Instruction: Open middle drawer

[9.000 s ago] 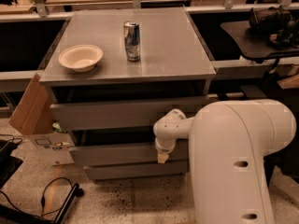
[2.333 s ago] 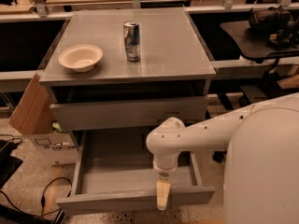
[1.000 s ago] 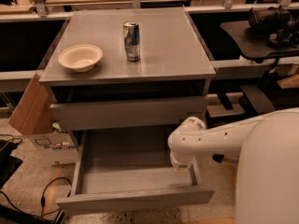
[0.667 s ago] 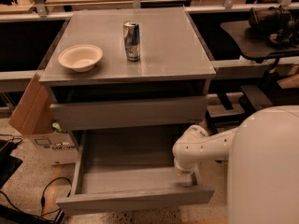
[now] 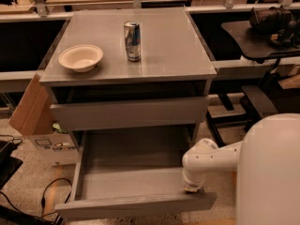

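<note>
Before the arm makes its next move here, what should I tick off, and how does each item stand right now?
1. Is the wide matte grey middle drawer pulled well out of the cabinet? Ok.
2. Is the claw, low at that drawer's right front corner, free of the drawer? No.
3. Is the tall silver and blue can upright on the grey cabinet top? Ok.
4. Is the cream round bowl sitting right way up on that top, left of the can? Ok.

I see through one camera, high over the robot's body (image 5: 269, 172), looking down at the cabinet (image 5: 168, 46) front from close in; the gripper (image 5: 192, 188) hangs at the middle drawer's (image 5: 131, 184) right end.
</note>
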`<action>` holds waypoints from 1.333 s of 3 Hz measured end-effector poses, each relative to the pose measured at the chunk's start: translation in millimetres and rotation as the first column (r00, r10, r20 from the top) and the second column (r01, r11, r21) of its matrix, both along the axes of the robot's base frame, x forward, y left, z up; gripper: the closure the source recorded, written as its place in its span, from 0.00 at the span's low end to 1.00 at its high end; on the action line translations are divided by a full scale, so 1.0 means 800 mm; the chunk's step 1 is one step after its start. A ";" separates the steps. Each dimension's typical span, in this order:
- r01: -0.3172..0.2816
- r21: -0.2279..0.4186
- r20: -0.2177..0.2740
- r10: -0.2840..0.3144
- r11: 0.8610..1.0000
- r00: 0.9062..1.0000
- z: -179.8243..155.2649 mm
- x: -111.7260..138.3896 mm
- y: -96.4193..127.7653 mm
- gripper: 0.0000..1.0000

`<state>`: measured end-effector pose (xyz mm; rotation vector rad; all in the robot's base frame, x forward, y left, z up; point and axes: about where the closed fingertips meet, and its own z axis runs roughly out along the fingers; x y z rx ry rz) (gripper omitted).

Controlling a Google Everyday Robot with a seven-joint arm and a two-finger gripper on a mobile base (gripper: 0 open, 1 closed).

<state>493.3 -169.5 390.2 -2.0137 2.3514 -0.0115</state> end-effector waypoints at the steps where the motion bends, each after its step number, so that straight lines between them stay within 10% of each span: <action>1: 0.045 0.018 -0.105 -0.043 0.999 0.994 0.021 -0.073 0.016 1.00; 2: 0.063 0.067 -0.197 -0.048 0.996 0.979 0.056 -0.139 0.030 1.00; 3: -0.068 0.131 -0.282 0.103 0.989 0.954 0.089 -0.178 0.058 1.00; 4: -0.158 0.141 -0.275 0.192 0.977 0.942 0.105 -0.157 0.069 1.00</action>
